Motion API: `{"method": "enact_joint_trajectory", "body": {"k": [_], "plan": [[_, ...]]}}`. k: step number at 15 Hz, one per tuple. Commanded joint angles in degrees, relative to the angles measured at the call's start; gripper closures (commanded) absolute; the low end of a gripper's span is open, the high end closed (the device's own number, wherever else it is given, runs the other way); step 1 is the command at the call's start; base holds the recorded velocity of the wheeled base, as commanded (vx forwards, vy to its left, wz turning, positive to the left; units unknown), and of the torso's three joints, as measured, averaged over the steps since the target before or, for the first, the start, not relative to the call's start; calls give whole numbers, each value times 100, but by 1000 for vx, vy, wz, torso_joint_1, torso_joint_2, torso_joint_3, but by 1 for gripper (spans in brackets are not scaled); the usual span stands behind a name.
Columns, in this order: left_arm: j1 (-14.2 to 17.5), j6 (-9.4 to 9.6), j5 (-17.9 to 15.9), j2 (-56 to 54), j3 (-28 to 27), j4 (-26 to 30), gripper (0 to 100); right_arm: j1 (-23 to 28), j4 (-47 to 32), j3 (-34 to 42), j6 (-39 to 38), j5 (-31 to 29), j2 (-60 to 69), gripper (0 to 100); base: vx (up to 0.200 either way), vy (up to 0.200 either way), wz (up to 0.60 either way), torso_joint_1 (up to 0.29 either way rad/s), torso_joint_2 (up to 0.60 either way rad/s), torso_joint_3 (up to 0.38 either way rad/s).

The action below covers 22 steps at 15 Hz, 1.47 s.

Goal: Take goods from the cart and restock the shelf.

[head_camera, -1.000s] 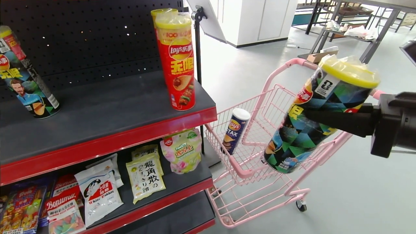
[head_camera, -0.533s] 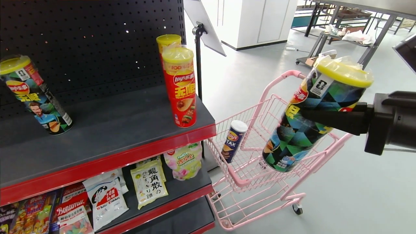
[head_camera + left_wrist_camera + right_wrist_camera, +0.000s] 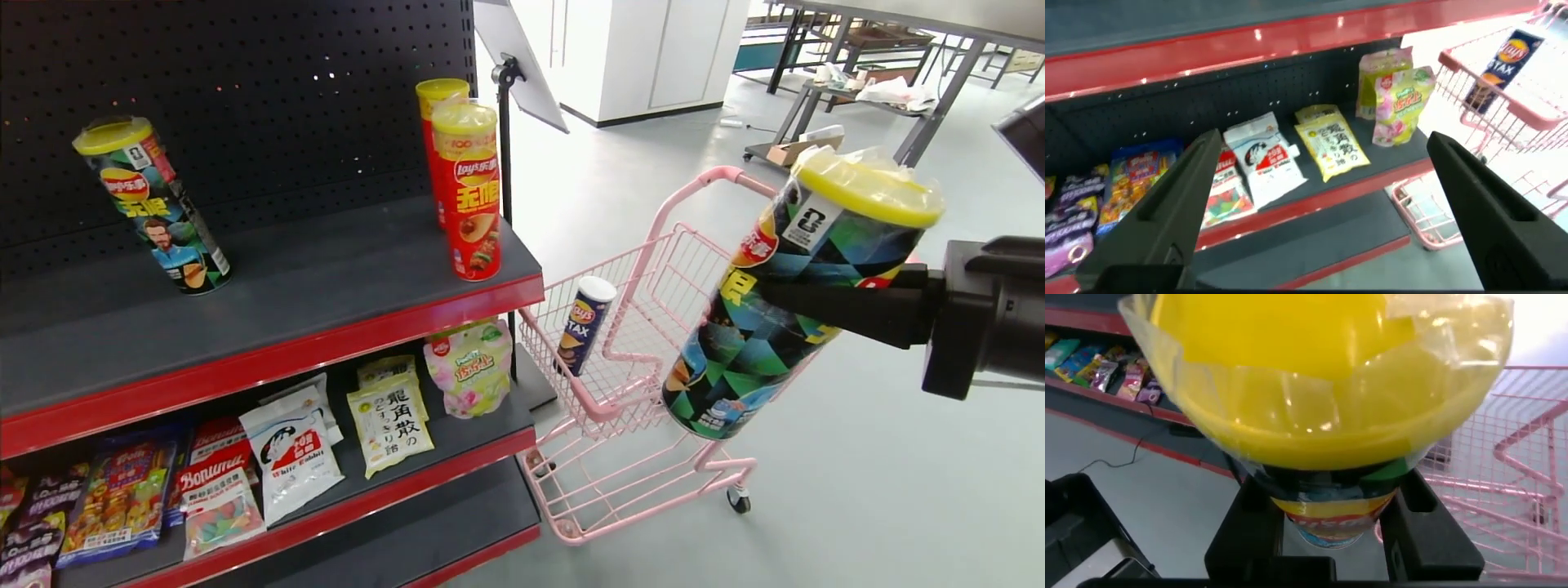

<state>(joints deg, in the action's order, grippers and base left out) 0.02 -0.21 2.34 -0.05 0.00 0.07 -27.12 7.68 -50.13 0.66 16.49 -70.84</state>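
The right gripper [image 3: 816, 302] is clamped on the chip canister [image 3: 784, 318], one finger lying across the upper half of the tube below the yellow lid [image 3: 869, 192]. The canister hangs tilted at the right of the frame, lid to the upper right and base to the lower left, in front of the pink cart [image 3: 653, 245], in which a small blue can [image 3: 581, 325] leans. The left gripper [image 3: 1323, 220] is spread wide and holds nothing. Judged by appearance, the canister is a light, stiff paperboard tube. Its wall is likely to dent under excess force, and its glossy wrap and the loose film at the lid are likely slippery. Grip the tube wall, not the lid. The upper shelf deck [image 3: 326, 278] offers bare surface between the matching canister [image 3: 155, 204] at upper left and the red canisters [image 3: 472, 192] at top centre. Before lowering, clear the red front lip [image 3: 326, 347], the cart handle [image 3: 710, 175] and the sign pole [image 3: 502, 147].
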Motion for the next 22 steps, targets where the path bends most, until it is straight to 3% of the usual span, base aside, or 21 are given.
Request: {"method": "enact_joint_trajectory", "body": {"k": [1, 6, 11, 22], "plan": [[6, 3, 3, 5, 0, -7, 0, -3, -3, 12, 4, 3, -18, 100, 0, 0, 600, 7, 2, -7], [6, 3, 3, 5, 0, -7, 0, -3, 14, 47, 4, 12, -26, 100, 0, 0, 600, 3, 0, -1], [6, 3, 3, 5, 0, -7, 0, 234, 41, 442, 558, -23, 97, 100, 0, 0, 0, 0, 0, 0], [6, 3, 3, 5, 0, -7, 0, -188, 322, 267, 541, 82, -149, 100, 0, 200, 0, 5, 3, 2]]}}
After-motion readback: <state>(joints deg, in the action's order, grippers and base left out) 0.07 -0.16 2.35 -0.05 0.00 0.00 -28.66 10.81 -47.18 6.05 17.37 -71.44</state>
